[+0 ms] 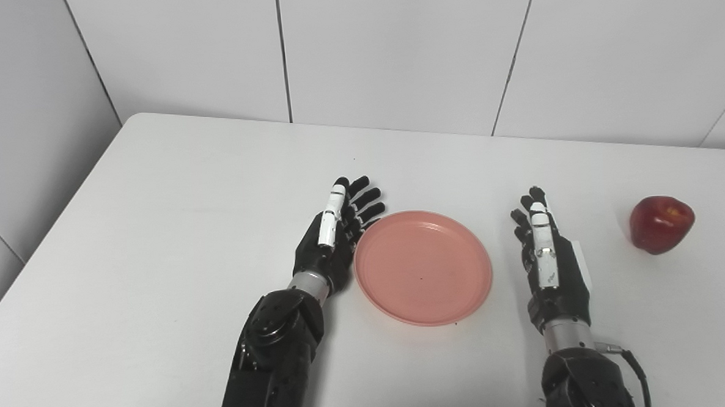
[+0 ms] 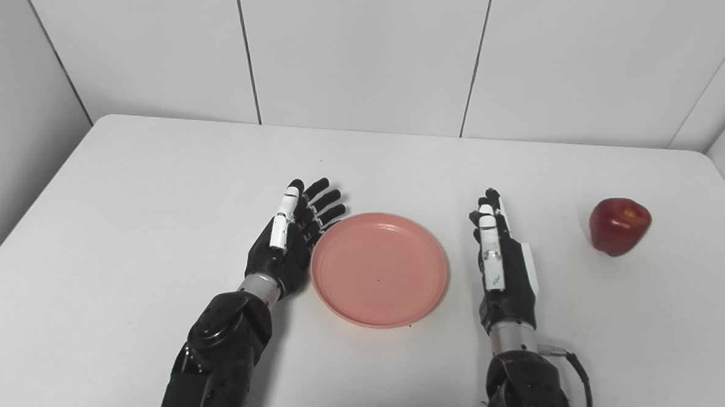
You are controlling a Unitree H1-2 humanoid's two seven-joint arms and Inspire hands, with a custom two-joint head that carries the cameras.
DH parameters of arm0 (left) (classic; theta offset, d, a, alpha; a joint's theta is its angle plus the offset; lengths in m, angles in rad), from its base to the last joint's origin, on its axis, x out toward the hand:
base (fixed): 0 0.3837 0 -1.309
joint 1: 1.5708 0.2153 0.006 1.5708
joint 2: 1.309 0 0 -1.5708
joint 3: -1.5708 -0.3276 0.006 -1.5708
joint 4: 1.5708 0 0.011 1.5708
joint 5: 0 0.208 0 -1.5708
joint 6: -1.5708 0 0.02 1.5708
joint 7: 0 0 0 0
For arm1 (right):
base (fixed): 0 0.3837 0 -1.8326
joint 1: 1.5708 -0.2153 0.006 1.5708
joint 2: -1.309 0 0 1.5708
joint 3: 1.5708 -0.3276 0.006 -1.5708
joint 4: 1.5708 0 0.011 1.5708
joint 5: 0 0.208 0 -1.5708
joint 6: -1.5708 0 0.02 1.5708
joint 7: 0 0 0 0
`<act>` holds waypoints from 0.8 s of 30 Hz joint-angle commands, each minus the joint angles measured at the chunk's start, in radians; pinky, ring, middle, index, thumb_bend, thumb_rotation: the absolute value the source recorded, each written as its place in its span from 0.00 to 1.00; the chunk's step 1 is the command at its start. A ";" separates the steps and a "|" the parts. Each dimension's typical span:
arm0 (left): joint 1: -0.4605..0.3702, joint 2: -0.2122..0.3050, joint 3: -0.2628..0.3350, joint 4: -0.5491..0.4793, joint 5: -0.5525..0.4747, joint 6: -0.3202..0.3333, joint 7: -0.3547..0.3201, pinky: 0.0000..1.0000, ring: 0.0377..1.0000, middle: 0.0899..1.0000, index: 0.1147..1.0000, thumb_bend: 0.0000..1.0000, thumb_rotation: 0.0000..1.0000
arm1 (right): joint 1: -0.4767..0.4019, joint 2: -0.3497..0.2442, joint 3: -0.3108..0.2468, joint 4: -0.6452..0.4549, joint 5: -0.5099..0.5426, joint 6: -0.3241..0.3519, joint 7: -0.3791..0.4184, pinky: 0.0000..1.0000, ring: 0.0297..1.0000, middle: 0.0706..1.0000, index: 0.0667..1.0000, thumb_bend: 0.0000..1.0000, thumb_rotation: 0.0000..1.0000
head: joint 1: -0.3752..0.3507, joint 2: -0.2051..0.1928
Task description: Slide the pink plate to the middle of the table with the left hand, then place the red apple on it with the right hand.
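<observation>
The left hand (image 1: 333, 241), fingers spread and empty, seems to touch the pink plate (image 1: 423, 267); the right hand (image 1: 548, 262), also spread, lies apart from the red apple (image 1: 661, 223). No writing shows.

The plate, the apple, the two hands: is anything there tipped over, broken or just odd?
Nothing stands out. The pink plate lies flat and empty on the table, with the left hand open at its left rim. The red apple sits whole, well to the right. The right hand is open between plate and apple, holding nothing.
</observation>
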 commanded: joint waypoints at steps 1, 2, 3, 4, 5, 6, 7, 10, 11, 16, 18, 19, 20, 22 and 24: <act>-0.014 0.011 0.009 -0.004 0.000 -0.002 -0.011 0.88 0.87 0.87 0.85 0.39 1.00 | -0.036 0.007 0.005 -0.022 -0.006 0.003 0.000 1.00 0.94 0.96 0.98 0.26 1.00 | 0.001 0.000; -0.013 0.013 0.010 -0.002 0.004 -0.007 -0.014 0.88 0.87 0.87 0.85 0.38 1.00 | -0.037 0.007 0.004 -0.022 -0.005 0.004 -0.001 1.00 0.94 0.96 0.98 0.26 1.00 | -0.015 0.003; -0.012 0.017 0.008 0.001 0.012 -0.013 -0.018 0.87 0.87 0.87 0.85 0.38 1.00 | -0.038 0.007 0.003 -0.022 -0.006 0.004 -0.001 1.00 0.94 0.96 0.97 0.26 1.00 | -0.015 0.003; -0.011 0.022 0.005 0.003 0.019 -0.022 -0.022 0.87 0.86 0.87 0.85 0.38 1.00 | -0.038 0.007 0.002 -0.023 -0.005 0.002 -0.002 1.00 0.94 0.96 0.97 0.26 1.00 | -0.019 0.004; -0.010 0.025 0.003 0.004 0.025 -0.026 -0.024 0.87 0.86 0.87 0.86 0.38 1.00 | -0.039 0.007 0.002 -0.023 -0.008 -0.001 -0.003 0.99 0.94 0.96 0.97 0.26 1.00 | -0.021 0.005; -0.009 0.028 0.002 0.005 0.032 -0.030 -0.025 0.86 0.86 0.86 0.85 0.39 1.00 | -0.040 0.006 0.003 -0.023 -0.011 -0.002 -0.004 0.99 0.93 0.96 0.97 0.26 1.00 | -0.024 0.007; -0.009 0.029 0.001 0.006 0.036 -0.033 -0.026 0.85 0.85 0.86 0.85 0.39 1.00 | -0.041 0.005 0.003 -0.024 -0.013 -0.003 -0.004 0.99 0.93 0.96 0.96 0.26 1.00 | -0.024 0.007; -0.005 0.040 -0.005 0.013 0.058 -0.055 -0.032 0.85 0.85 0.86 0.85 0.40 1.00 | -0.045 0.005 -0.005 -0.029 -0.007 -0.003 -0.006 0.99 0.94 0.97 0.97 0.27 1.00 | -0.024 0.007; -0.004 0.042 -0.004 0.015 0.062 -0.060 -0.035 0.85 0.85 0.86 0.85 0.40 1.00 | -0.048 0.004 -0.008 -0.031 -0.005 -0.005 -0.007 0.98 0.95 0.97 0.97 0.27 1.00 | -0.024 0.007; -0.004 0.047 0.003 0.027 0.072 -0.077 -0.043 0.85 0.85 0.86 0.85 0.41 1.00 | -0.062 -0.002 -0.011 -0.030 -0.040 -0.005 -0.025 0.97 0.94 0.96 0.96 0.27 1.00 | -0.040 0.008; -0.004 0.050 0.006 0.034 0.074 -0.087 -0.045 0.86 0.85 0.86 0.84 0.41 1.00 | -0.067 -0.003 -0.016 -0.031 -0.044 -0.007 -0.025 0.99 0.94 0.96 0.95 0.29 1.00 | -0.056 0.008; -0.004 0.050 0.008 0.037 0.076 -0.091 -0.045 0.86 0.85 0.86 0.84 0.41 1.00 | -0.069 -0.004 -0.019 -0.033 -0.047 -0.005 -0.026 1.00 0.94 0.96 0.95 0.30 1.00 | -0.061 0.008; -0.004 0.051 0.008 0.039 0.079 -0.094 -0.044 0.86 0.85 0.86 0.84 0.41 1.00 | -0.071 -0.007 -0.019 -0.037 -0.054 -0.003 -0.028 1.00 0.94 0.95 0.95 0.30 1.00 | -0.065 0.008; -0.002 0.053 0.008 0.041 0.086 -0.104 -0.045 0.86 0.85 0.86 0.84 0.41 1.00 | -0.077 -0.019 -0.019 -0.049 -0.068 -0.002 -0.029 1.00 0.94 0.95 0.95 0.32 1.00 | -0.065 0.008; 0.000 0.059 0.008 0.044 0.091 -0.117 -0.047 0.86 0.85 0.86 0.84 0.41 1.00 | -0.086 -0.034 -0.021 -0.060 -0.079 -0.006 -0.026 0.98 0.93 0.95 0.95 0.32 1.00 | -0.089 0.006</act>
